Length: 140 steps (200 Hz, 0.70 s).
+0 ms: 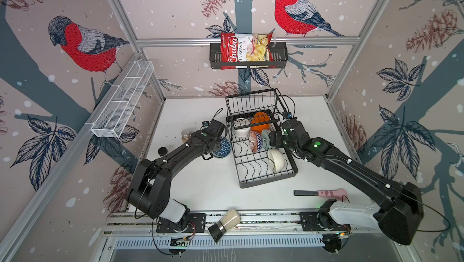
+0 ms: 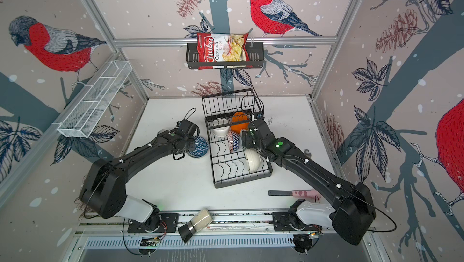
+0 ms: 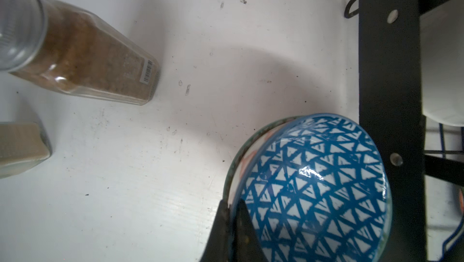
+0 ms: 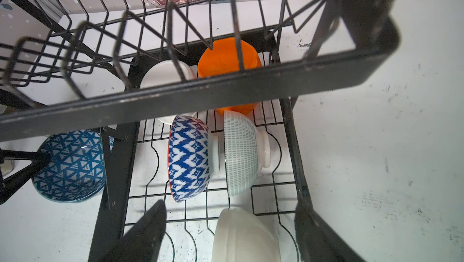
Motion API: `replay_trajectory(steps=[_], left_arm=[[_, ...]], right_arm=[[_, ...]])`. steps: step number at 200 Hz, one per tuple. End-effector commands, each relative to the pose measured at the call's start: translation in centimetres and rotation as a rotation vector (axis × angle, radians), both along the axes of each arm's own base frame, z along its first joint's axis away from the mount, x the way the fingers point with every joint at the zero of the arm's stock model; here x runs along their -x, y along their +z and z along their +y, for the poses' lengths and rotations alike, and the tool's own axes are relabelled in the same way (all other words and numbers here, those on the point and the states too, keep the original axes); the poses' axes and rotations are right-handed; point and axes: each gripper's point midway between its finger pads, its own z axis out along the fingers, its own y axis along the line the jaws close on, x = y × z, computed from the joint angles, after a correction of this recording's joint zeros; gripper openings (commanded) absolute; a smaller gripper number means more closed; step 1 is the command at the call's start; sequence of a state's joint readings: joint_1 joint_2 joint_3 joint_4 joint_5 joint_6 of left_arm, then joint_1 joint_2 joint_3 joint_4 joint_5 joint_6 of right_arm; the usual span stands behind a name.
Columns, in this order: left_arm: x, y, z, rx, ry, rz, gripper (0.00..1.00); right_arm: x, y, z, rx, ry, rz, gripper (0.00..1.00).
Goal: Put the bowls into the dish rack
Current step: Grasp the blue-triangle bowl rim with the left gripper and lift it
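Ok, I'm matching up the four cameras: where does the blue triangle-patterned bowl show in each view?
Top view: blue bowl just left of the dish rack, under the left arm.
Top view: same place.
Left wrist: beside the rack's black side bar, left hand pinching its rim.
Right wrist: outside that bar.
Shared landmark: the side bar.

Dish rack (image 1: 266, 181) is set on the desk (image 1: 200, 185), centre-rear, raised tier (image 1: 251, 102) at the back. Under the tier, the rear-left bowl (image 1: 241, 129) and rear-right bowl (image 1: 261, 122) are lodged side by side. Just before them, the middle-left bowl (image 1: 254, 141) and middle-right bowl (image 1: 265, 134) are stood on edge in the dividers. The front bowl (image 1: 277, 160) is leaned at the rack's right side. The desk bowl (image 1: 223, 147) is placed just left of the rack. A jar (image 1: 186, 135) is stood farther left, with a second jar (image 1: 162, 150) before it.
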<state>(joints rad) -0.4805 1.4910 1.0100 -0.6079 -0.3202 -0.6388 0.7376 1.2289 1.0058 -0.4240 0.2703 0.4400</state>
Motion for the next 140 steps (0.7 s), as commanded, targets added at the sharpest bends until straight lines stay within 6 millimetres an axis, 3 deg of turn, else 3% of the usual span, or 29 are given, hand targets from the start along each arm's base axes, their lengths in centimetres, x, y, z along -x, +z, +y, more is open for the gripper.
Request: replay_trajectory(steps=[1, 49, 59, 140], left_arm=[[-0.1, 1.1, 0.5, -0.006, 0.01, -0.033, 0.0], [-0.3, 3.8, 0.0, 0.056, -0.003, -0.12, 0.0], [0.2, 3.4, 0.0, 0.064, -0.018, -0.117, 0.0], [1.8, 6.2, -1.3, 0.173, -0.125, -0.174, 0.0]], right_arm=[[-0.1, 0.4, 0.3, -0.003, 0.014, -0.013, 0.8], [0.0, 0.3, 0.7, -0.007, 0.024, -0.009, 0.8], [0.0, 0.3, 0.8, -0.011, 0.03, -0.009, 0.8], [0.6, 0.9, 2.8, -0.057, 0.108, 0.008, 0.78]])
